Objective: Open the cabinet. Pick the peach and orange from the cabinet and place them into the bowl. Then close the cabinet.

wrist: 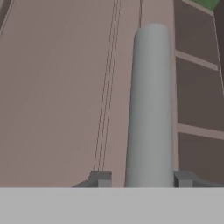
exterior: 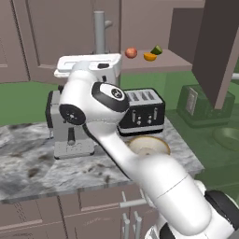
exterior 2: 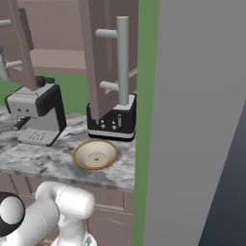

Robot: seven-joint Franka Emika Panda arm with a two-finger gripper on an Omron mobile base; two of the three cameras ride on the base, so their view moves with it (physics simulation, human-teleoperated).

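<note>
My gripper (wrist: 142, 179) is open around the long grey bar handle (wrist: 151, 105) of the cabinet's left door (exterior: 70, 28); a dark fingertip shows on each side of the bar. The right door (exterior: 219, 46) is swung wide open, its own handle (exterior 2: 122, 62) free. On the bared cabinet shelf (exterior: 168, 63) lie the reddish peach (exterior: 131, 52) and, to its right, the orange (exterior: 150, 57). The tan-rimmed bowl (exterior: 149, 145) sits on the marble counter in front of the toaster, partly hidden by my arm, and holds nothing in the right base view (exterior 2: 95, 154).
A dark green fruit (exterior: 157, 50) lies behind the orange. A black toaster (exterior: 142, 111) and a grey coffee machine (exterior: 70, 126) stand at the back of the counter (exterior: 28, 163). A tall grey panel (exterior 2: 202, 120) closes off the right side.
</note>
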